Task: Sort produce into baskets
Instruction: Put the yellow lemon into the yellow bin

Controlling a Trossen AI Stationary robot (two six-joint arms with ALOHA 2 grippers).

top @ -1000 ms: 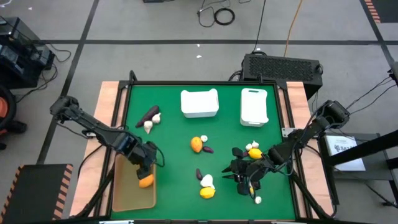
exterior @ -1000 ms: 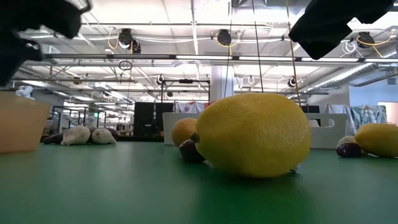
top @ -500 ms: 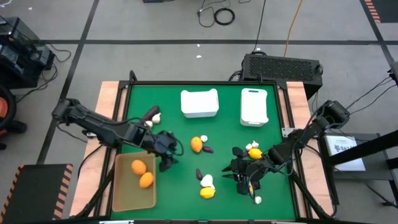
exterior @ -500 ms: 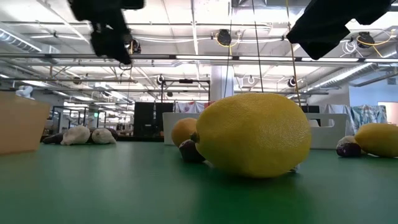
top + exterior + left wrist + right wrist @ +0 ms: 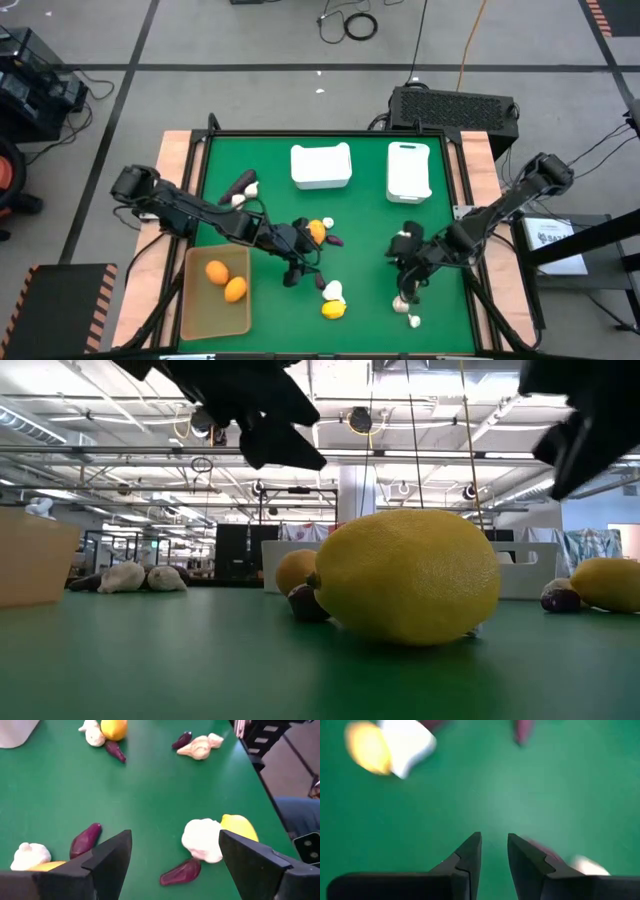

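lemon [image 5: 333,309] near front edge, garlic [image 5: 334,291] touching | tan tray [image 5: 196,315] front-left, two oranges [image 5: 227,281] | left gripper [image 5: 297,267] mid-table, fingers spread, empty | right gripper [image 5: 411,281] right, narrow gap, seemingly empty | white bins [image 5: 321,166] far

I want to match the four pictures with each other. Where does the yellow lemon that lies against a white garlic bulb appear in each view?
High view: lemon, bottom centre of the green mat.
Low view: large, centre.
Left wrist view: in it, against the bulb.
Right wrist view: a blurred yellow shape; cannot tell if it is the same.
Landmark: garlic bulb, high and left wrist views.
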